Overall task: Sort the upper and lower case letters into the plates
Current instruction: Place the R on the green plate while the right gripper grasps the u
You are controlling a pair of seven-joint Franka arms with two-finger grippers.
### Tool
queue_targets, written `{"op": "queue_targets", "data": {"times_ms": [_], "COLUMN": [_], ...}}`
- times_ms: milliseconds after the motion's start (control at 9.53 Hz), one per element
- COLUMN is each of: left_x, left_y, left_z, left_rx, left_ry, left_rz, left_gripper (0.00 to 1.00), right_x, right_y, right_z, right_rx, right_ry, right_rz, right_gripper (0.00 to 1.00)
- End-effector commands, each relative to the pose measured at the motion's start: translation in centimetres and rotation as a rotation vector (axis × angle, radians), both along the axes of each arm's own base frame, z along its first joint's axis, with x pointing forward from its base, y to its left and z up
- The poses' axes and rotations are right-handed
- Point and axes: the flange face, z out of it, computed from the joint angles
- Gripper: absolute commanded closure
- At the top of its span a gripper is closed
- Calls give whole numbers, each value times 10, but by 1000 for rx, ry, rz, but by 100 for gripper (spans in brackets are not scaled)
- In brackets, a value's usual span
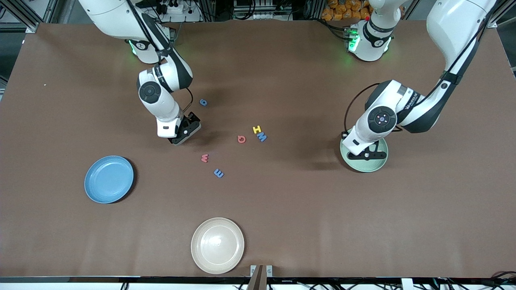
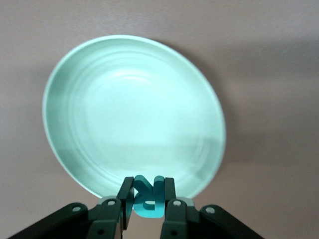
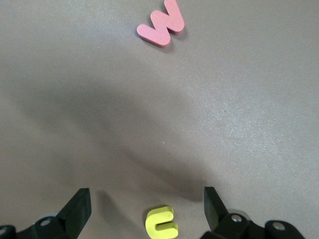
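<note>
1. Cream-white plate lies nearest the front camera, at the table edge; nothing in it.
2. Sky blue plate sits toward the right arm's end of the table, nothing in it.
3. Loose letters mid-table: blue m, salmon w, salmon G, yellow H touching blue W, and a blue letter farthest from the camera.
4. Right gripper hangs low over the table near the salmon w, fingers spread wide apart, a yellow c lying between them on the table.
5. Left gripper is over the mint green plate, fingers clamped on a teal R.
6. Mint green plate itself holds no letter.
</note>
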Motion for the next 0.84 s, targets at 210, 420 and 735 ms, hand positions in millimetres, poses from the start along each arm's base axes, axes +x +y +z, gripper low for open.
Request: {"op": "queue_targets", "data": {"times_ms": [210, 420, 735], "left_x": [-1, -7, -27], "left_y": [10, -14, -114], "left_z": [-2, 2, 17], "left_rx": [13, -9, -81], "left_ry": [-19, -21, -31], "left_rz": [-103, -49, 239], "left_gripper": [0, 0, 0], "right_x": [-12, -9, -10], "right_y": [-18, -27, -31], "right_z": [-9, -9, -10], "right_rx": [-14, -14, -17], "right_ry": [10, 11, 14], "right_rz": [30, 38, 35], "right_gripper": [0, 0, 0]}}
